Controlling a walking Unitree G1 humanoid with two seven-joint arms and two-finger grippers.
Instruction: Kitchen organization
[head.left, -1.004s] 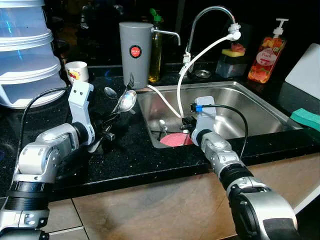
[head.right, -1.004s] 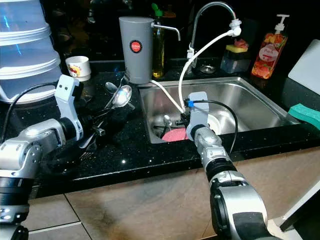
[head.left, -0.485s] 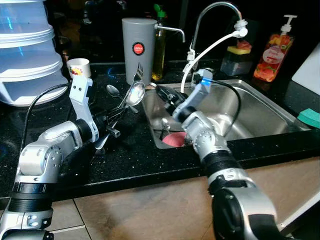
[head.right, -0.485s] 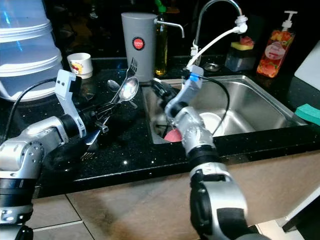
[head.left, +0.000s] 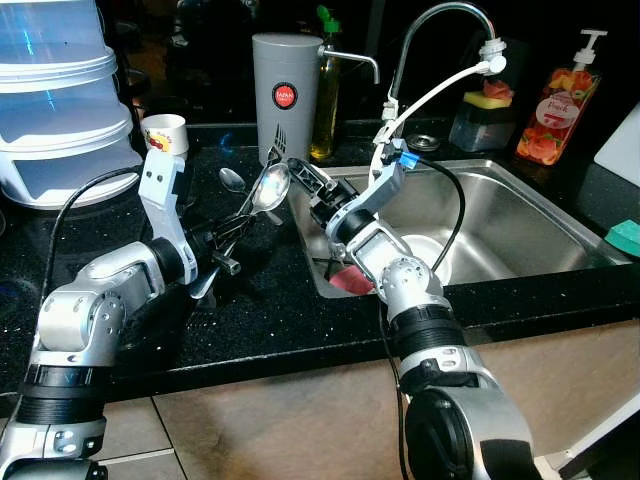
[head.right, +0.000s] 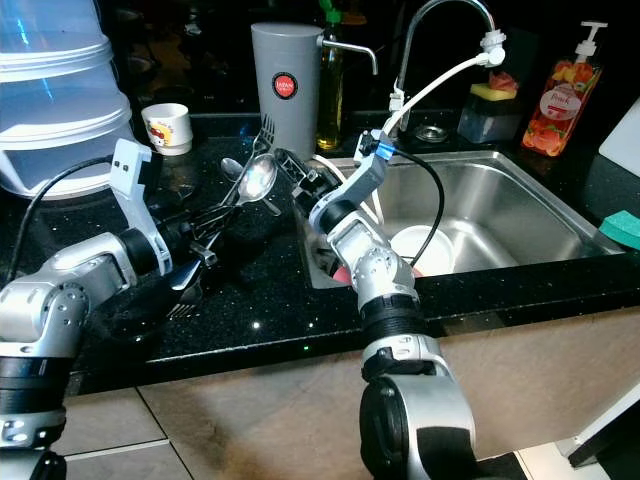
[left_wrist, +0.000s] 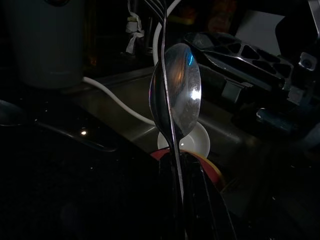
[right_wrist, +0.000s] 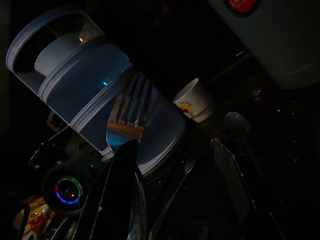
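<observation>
Left gripper (head.left: 222, 252) pinches a bundle of cutlery by the handles: a large spoon (head.left: 271, 187) and a fork (head.left: 277, 152), heads angled up over the tabletop (head.left: 270, 310) just beside the sink's left rim. Held clear of the surface, likely so the right arm can add to or take from the bundle.

Right gripper (head.left: 308, 182) reaches across from the sink (head.left: 500, 200) toward the spoon bowl, fingers spread apart, close to the cutlery but not touching as far as I can tell. Right wrist view shows fork tines near one finger.

A second spoon (head.left: 231, 180) lies loose on the tabletop behind the bundle. In the sink: a white bowl (head.left: 425, 250) and a red plate (head.left: 348, 282).

Writing: grey canister (head.left: 286, 95) near the back edge carries a round red badge, text too small to read. Small cup (head.left: 165, 133) has a printed picture, illegible. Soap bottle (head.left: 563, 100) has a fruit label, unreadable.
</observation>
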